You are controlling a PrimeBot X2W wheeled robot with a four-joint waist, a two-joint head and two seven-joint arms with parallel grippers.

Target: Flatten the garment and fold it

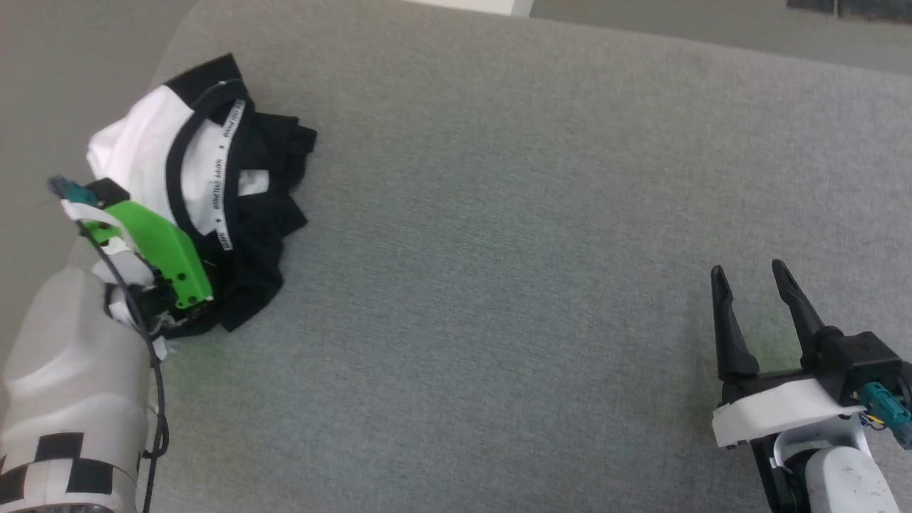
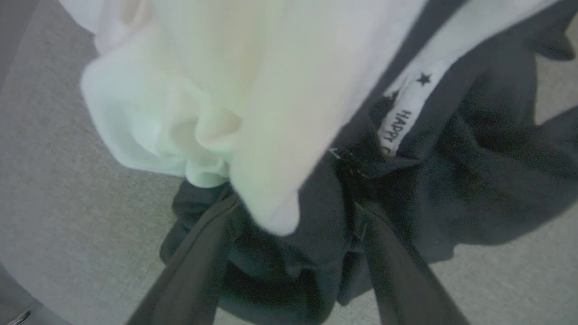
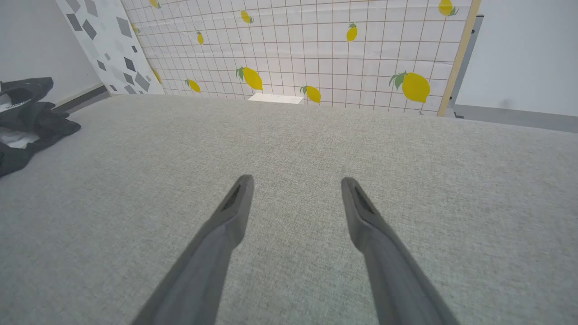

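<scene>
The garment lies crumpled in a heap at far left of the grey fabric surface, near its rounded corner. White body panel sits uppermost on the left side and black sleeves bunch to the right and front. Black neck trim curls across the top w/ a white printed neck tape inside it. Not flattened, no fold made yet. L gripper is down on the near edge of the heap, below its green wrist cover. In left wrist view both dark fingers are spread wide, tips pushed into black cloth, w/ a lobe of white cloth hanging btwn them; jaws apart, not pinching. The tape there reads "HAPPY" beside a small star. R gripper is well apart at lower right, fingers spread over bare surface. Right wrist view agrees: R gripper wide apart above grey weave, garment at far-left edge, lemon-print tiled wall beyond.
</scene>
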